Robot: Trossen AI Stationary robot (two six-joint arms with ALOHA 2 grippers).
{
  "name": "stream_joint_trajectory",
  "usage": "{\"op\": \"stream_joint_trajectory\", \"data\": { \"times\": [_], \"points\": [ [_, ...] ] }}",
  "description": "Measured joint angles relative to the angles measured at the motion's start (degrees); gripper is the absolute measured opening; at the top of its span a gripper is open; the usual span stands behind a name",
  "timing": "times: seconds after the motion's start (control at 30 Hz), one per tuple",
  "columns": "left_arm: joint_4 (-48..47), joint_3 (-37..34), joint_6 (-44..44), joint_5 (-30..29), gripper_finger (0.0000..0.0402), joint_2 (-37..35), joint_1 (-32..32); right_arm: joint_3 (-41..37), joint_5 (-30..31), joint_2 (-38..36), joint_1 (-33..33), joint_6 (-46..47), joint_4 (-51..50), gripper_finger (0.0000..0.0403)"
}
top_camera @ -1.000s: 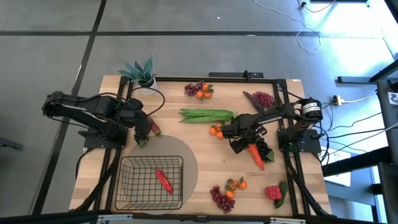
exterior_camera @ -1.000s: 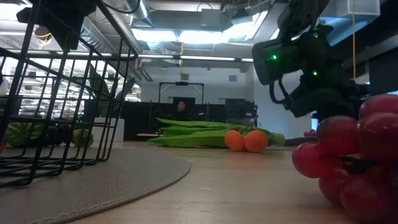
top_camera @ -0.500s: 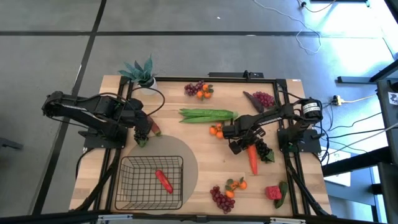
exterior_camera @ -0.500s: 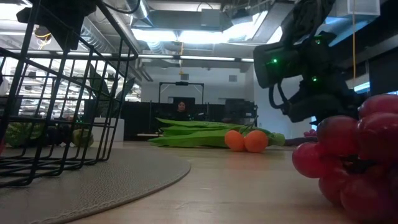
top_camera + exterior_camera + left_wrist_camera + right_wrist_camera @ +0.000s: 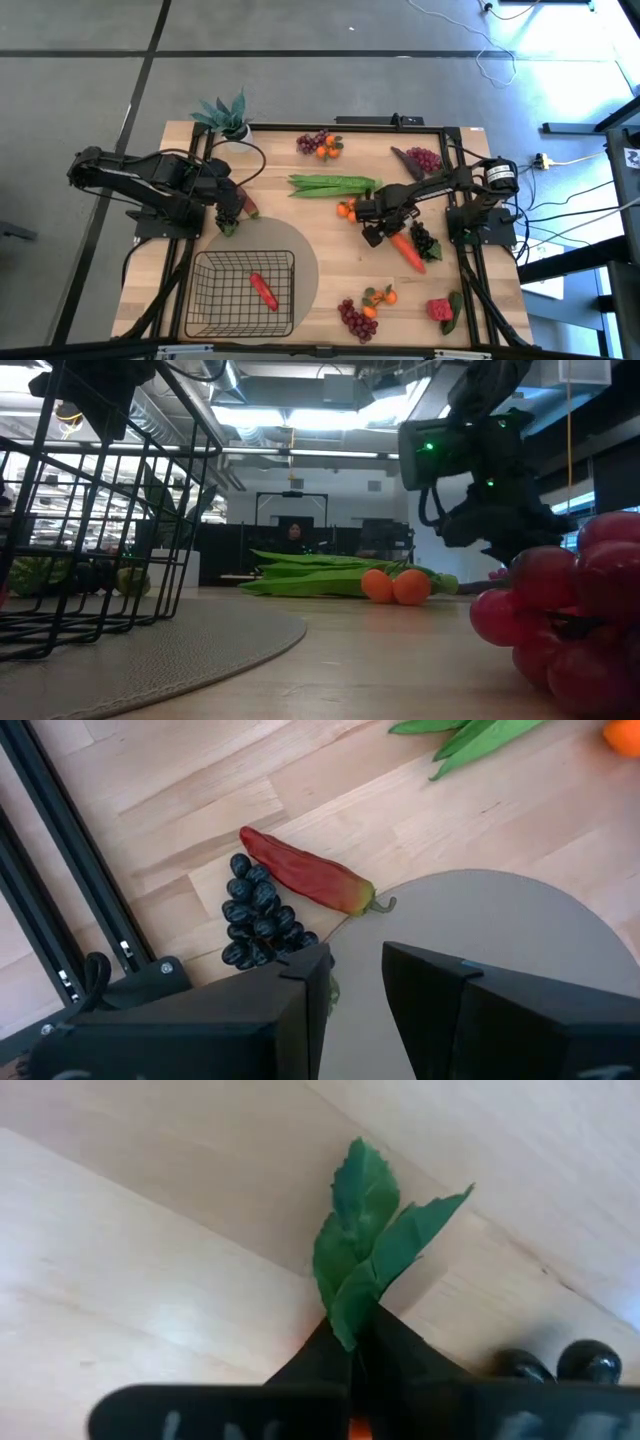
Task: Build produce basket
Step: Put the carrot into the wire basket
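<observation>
The wire basket (image 5: 245, 292) stands at the near left on a round grey mat (image 5: 290, 245), with a red pepper (image 5: 263, 290) lying inside it. My right gripper (image 5: 373, 236) is shut on an orange carrot (image 5: 408, 250) at the table's right middle, beside a dark grape bunch (image 5: 425, 240). My left gripper (image 5: 228, 215) waits open over the mat's far left edge. Another red pepper (image 5: 305, 880) and dark grapes (image 5: 255, 915) lie on the wood just beyond its fingers. My right gripper pinches the carrot's green leafy top (image 5: 355, 1295) between its two shut fingers, and the leaf tips stick out past them. The orange root (image 5: 410, 252) trails away from the fingers toward the near right. I cannot tell whether it rests on the table.
Green bean pods (image 5: 332, 185) and two tangerines (image 5: 347, 210) lie at mid-table, just left of the right gripper. Grape bunches (image 5: 320, 143) (image 5: 424, 158) lie at the far edge. Grapes with tangerines (image 5: 360, 312) and a strawberry (image 5: 440, 309) lie near the front. A potted plant (image 5: 225, 115) stands far left.
My right gripper has shut on the carrot's leafy top and edged toward the table's left. The carrot's root swung toward the near edge and then back to the near right.
</observation>
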Motion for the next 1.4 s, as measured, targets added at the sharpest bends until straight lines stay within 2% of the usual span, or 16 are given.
{"op": "stream_joint_trajectory", "data": {
  "times": [0.23, 0.4, 0.63, 0.83, 0.97, 1.07, 1.23, 1.4],
  "points": [
    [0.0, 0.0, 1.09, 0.0, 0.0085, 0.0, -0.02, 5.94, 1.38, 0.0, 0.01, -1.51, -0.43, 0.0001],
    [0.0, 0.0, 3.49, 0.0, 0.0085, 0.0, -0.02, 12.93, 3.32, -0.01, 0.1, -1.81, -6.2, 0.0],
    [0.0, 0.0, 9.46, 0.35, 0.0085, 0.0, -0.02, 27.34, 9.9, -0.01, 2.29, -1.84, -14.01, 0.0],
    [0.0, 0.0, 13.03, 1.51, 0.0085, -0.02, -0.04, 39.55, 18.32, -0.01, 5.35, -1.61, -14.49, 0.0],
    [0.47, 0.0, 15.89, 1.51, 0.0085, -0.02, -0.04, 44.91, 24.46, -0.03, 7.9, -3.44, -7.99, 0.0],
    [1.94, 0.0, 18.32, 1.53, 0.0085, -0.02, -0.09, 46.49, 27.17, -0.08, 9.46, -7.18, 1.77, 0.0],
    [5.49, 0.0, 23.42, 3.83, 0.0085, -0.76, -1.27, 46.17, 27.53, 0.54, 10.78, -14.18, 19.01, 0.0],
    [8.31, 0.0, 26.1, 4.95, 0.0085, -2.83, -3.02, 45.72, 26.33, 2.98, 10.76, -15.21, 26.47, 0.0]
  ]
}}
